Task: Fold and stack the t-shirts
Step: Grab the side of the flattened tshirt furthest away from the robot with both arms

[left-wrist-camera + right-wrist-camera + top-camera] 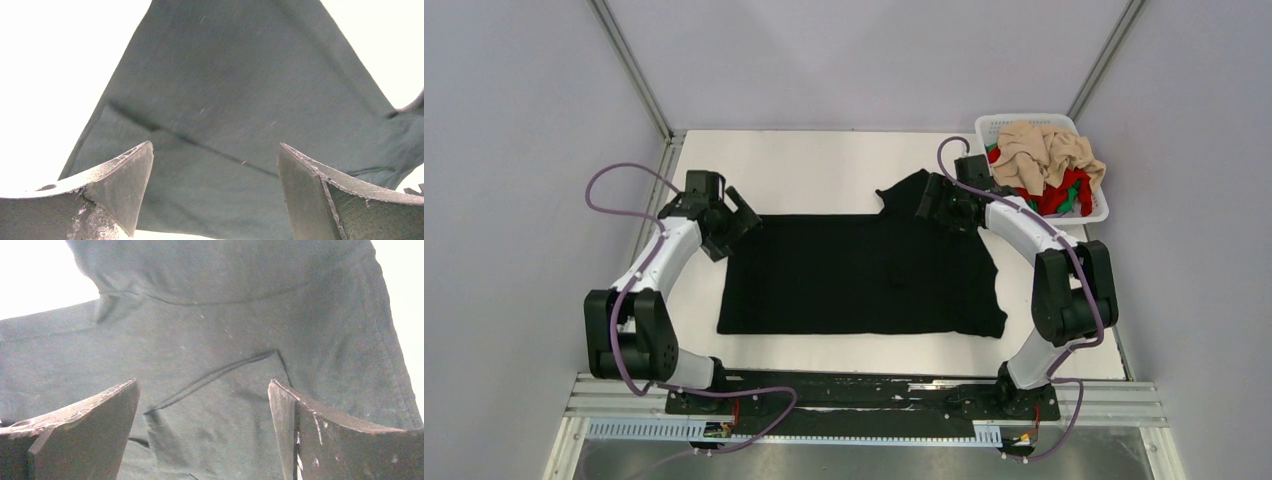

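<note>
The black shirt [864, 275] is lying spread flat in the middle of the table [804, 165]. Its long axis is running from side to side, so one short end is facing each arm. One sleeve [904, 190] is sticking out past the far edge on the right.

The left gripper [736, 220] is hanging over the shirt's far left corner with its fingers spread wide and nothing between them. Its wrist view is showing bare cloth and a seam under the gap. The right gripper [932, 205] is hanging over the far right part, just beside that sleeve, equally wide and empty, with creased cloth below it. Neither one is touching the cloth.

Each arm is sitting nearest its own end of the far edge, and the cloth is stretching from both grippers towards the arm bases. So the next move is probably calling for both to pinch that edge together.

The beige shirt [1049, 150], red shirt [1054, 198] and green shirt [1074, 190] are waiting heaped in the white basket [1029, 118] at the far right corner.
</note>
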`<action>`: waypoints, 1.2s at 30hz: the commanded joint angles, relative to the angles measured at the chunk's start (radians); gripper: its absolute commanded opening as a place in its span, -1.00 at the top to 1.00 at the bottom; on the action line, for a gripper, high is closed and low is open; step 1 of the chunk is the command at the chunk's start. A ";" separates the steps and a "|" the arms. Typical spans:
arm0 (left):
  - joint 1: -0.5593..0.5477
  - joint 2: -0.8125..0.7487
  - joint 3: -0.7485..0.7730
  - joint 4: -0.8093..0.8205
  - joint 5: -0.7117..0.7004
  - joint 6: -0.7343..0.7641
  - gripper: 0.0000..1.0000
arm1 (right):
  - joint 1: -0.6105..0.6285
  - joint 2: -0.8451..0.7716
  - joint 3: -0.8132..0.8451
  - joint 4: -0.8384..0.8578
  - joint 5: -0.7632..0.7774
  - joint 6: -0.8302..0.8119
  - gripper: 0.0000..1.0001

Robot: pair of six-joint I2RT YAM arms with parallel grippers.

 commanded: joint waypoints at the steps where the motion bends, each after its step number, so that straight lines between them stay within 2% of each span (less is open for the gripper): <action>1: 0.023 0.134 0.162 -0.008 -0.084 0.074 -1.00 | -0.001 -0.049 0.057 0.007 0.022 -0.035 -1.00; 5: 0.062 0.292 0.288 -0.005 -0.102 0.090 -0.95 | -0.002 -0.046 0.056 -0.008 0.059 -0.051 -1.00; 8: 0.090 0.405 0.351 0.009 -0.088 0.088 -0.79 | -0.002 -0.044 0.057 -0.024 0.104 -0.070 -1.00; 14: 0.127 0.530 0.441 0.076 -0.042 0.053 -0.46 | -0.003 -0.031 0.067 -0.042 0.146 -0.088 -1.00; 25: 0.131 0.642 0.521 0.073 -0.013 0.046 -0.13 | -0.006 -0.002 0.082 -0.081 0.186 -0.075 -1.00; 36: 0.132 0.657 0.547 0.062 0.023 0.036 0.12 | -0.008 0.006 0.076 -0.090 0.209 -0.068 -1.00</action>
